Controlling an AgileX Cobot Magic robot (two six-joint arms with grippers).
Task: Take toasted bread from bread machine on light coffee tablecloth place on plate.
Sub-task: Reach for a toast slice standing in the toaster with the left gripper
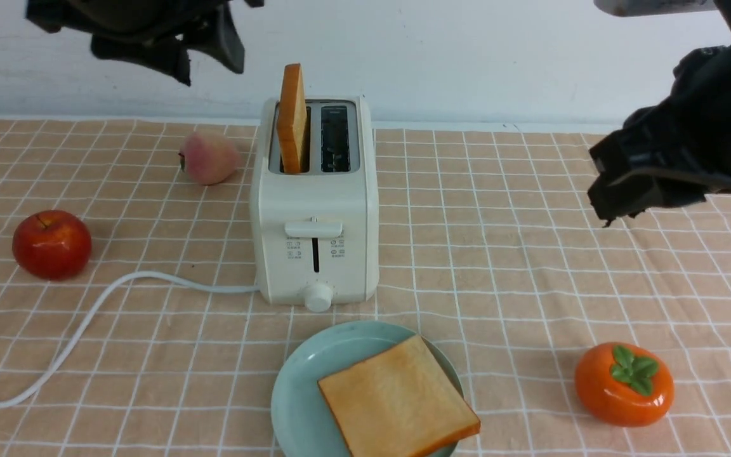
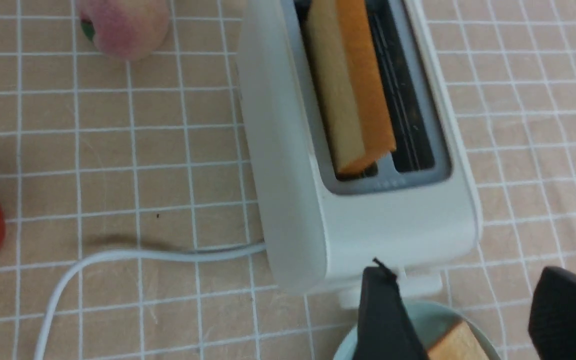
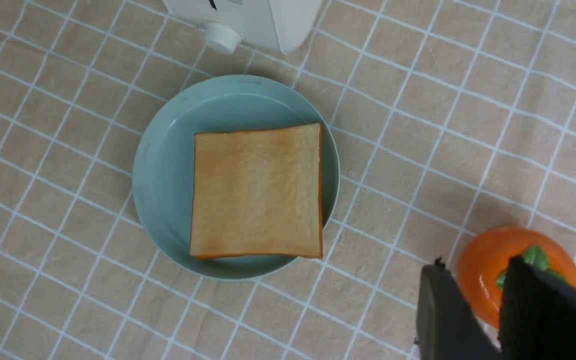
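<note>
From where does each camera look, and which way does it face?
Front view: between the arms, facing forward at the bread machine; left gripper and right gripper show above.
Left wrist view: on the left arm, looking down at the standing toast; its fingers show.
Right wrist view: on the right arm, looking down at the plate; its fingers show.
All three show bread machine and plate.

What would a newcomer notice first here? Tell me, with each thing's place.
The cream toaster stands in the middle of the checked tablecloth with one slice of toast sticking up from its left slot. Just in front, a second slice lies flat on the mint plate, one corner past its rim. Bright fruit sits at the edges: a red apple at left, an orange persimmon at front right.
</note>
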